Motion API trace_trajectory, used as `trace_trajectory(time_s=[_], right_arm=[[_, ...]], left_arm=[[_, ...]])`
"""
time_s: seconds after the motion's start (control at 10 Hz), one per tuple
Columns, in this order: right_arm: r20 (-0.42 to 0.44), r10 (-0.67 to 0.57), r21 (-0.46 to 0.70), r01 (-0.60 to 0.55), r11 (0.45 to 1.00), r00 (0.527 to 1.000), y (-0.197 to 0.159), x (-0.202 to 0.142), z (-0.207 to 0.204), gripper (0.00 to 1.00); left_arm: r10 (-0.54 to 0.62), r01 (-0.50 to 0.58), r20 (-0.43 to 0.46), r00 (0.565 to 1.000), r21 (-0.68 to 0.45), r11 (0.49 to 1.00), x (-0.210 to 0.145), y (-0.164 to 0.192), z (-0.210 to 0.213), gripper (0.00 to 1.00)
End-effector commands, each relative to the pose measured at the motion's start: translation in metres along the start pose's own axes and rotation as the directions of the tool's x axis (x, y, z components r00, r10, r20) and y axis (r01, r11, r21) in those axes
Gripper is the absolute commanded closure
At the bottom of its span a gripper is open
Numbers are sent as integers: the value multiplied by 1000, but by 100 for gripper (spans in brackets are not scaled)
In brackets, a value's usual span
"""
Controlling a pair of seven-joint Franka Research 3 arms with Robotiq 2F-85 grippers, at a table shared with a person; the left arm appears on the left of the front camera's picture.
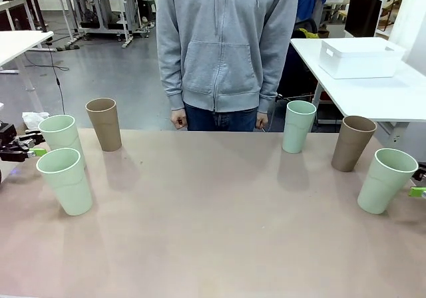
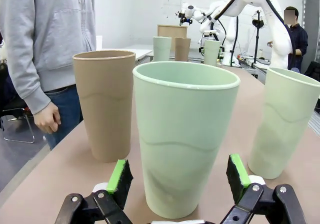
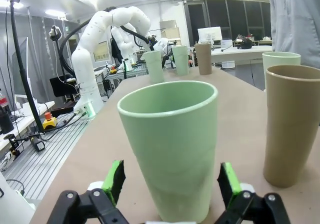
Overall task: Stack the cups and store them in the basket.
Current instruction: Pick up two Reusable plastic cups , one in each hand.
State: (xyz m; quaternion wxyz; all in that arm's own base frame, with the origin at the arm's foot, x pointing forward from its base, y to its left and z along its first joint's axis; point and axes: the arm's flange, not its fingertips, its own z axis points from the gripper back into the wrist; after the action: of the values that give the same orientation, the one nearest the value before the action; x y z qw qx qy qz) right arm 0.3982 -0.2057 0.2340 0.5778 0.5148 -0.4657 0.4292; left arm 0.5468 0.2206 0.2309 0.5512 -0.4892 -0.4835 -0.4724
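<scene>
Basket [image 1: 359, 58]: white rectangular bin on a white side table [image 1: 399, 102] at far right, well apart from the cups; inside hidden; likely light and rigid, best taken by the rim.

Six cups stand upright and mouth-up on the main table [image 1: 213, 238], three per side, none nested. On the left are the left tan cup [image 1: 104, 124], the left-rear mint cup [image 1: 61, 137] and the left-front mint cup [image 1: 66, 181], the two mint ones just beside each other. On the right are the centre mint cup [image 1: 298, 126], the right tan cup [image 1: 353, 143] and the right mint cup [image 1: 386, 180].

Handling, judged: empty thin plastic, so light and fairly stiff; the smooth wall is a bit slippery; the taper could let a cup slip in the pads; easy to tip; hold across the lower-to-mid wall with a moderate squeeze, since the open mouth may flex.

Looks: tall, tapered, handleless; matte pale mint or tan; thin rolled rim; faint wavy line round the mid wall.

Left gripper [image 2: 178, 176]: fingers spread, straddling the left-rear mint cup [image 2: 182, 134] low down; pads look clear of the wall.

Right gripper [image 3: 171, 183]: fingers spread either side of the right mint cup [image 3: 172, 144] near its base; contact not evident.
</scene>
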Motion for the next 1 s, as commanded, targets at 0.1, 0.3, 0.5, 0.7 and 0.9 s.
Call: trace_trajectory(time_s=[0.1,0.3,0.5,0.7,0.9], right_arm=[[-1,17,-6,-17,1000,1000,1,4,-18,0],[-6,23,11,-22,1000,1000,1,0,-23,0],[-25,21,30,-21,999,999,1,-6,-28,0],[-34,33,34,-31,999,999,-1,-11,-34,0],[-34,37,27,-36,999,999,-5,-16,-40,0]], left_arm=[[-16,16,15,1000,-21,1000,-3,-8,-13,0],[-13,14,20,1000,-25,1000,-4,-9,-18,0],[-7,8,20,1000,-29,1000,-4,-9,-21,0],[-3,3,24,1000,-33,999,-6,-9,-28,0],[-4,5,37,999,-29,1000,-8,-9,-34,0]])
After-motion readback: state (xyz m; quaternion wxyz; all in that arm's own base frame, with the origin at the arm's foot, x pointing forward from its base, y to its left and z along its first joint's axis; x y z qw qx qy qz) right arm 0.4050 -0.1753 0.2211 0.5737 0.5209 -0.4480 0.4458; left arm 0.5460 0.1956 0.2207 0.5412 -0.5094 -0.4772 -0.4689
